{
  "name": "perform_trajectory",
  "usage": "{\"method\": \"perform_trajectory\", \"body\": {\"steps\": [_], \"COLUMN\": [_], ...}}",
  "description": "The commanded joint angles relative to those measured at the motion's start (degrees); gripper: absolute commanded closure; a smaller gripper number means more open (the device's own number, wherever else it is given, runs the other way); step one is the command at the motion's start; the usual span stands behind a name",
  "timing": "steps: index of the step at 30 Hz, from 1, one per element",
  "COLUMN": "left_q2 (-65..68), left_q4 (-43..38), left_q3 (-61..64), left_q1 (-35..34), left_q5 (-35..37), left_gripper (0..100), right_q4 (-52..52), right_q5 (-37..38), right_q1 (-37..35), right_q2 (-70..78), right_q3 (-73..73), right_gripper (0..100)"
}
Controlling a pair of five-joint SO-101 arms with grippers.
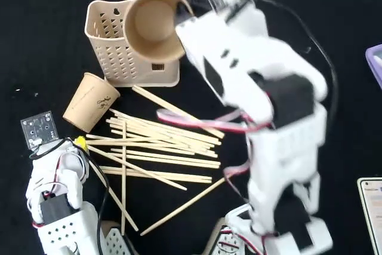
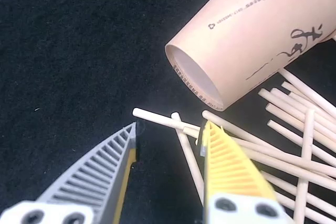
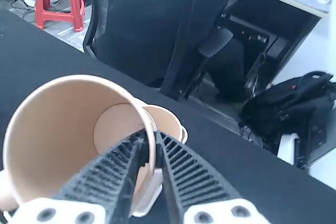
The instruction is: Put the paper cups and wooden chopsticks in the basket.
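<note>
One paper cup point(image 1: 152, 25), rim pinched by right claw point(image 3: 152, 136), seemingly over basket point(image 1: 113, 58); left claw point(image 2: 169, 129) spread.

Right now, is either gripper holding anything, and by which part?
The right gripper grips a paper cup by its rim, one finger inside and one outside. The left gripper is open, holding nothing.

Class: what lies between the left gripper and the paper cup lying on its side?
In the left wrist view, the ends of several wooden chopsticks lie between the left gripper and the paper cup.
</note>
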Motion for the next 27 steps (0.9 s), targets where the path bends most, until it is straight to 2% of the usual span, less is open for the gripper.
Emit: {"method": "perform_trajectory", "body": {"steps": [1,14,27], "left_q2": [-0.09,-0.09,-0.09], "left_q4": [-1.14,-1.14,-1.14], "left_q3": [-0.66,-0.66,-0.66], "left_q1": [0.66,0.66,0.66], "left_q5": [0.18,0.18,0.18], "left_gripper": [80,80,80], "right_q4": [-0.53,-0.44,2.46], "right_q5": [-1.93,-1.67,-1.67], "right_q1": [1.23,1.41,5.98], "right_q2": [6.37,21.67,28.44], "right_q3": [-6.9,-22.55,-23.69], "right_gripper": [98.8,98.8,98.7]}}
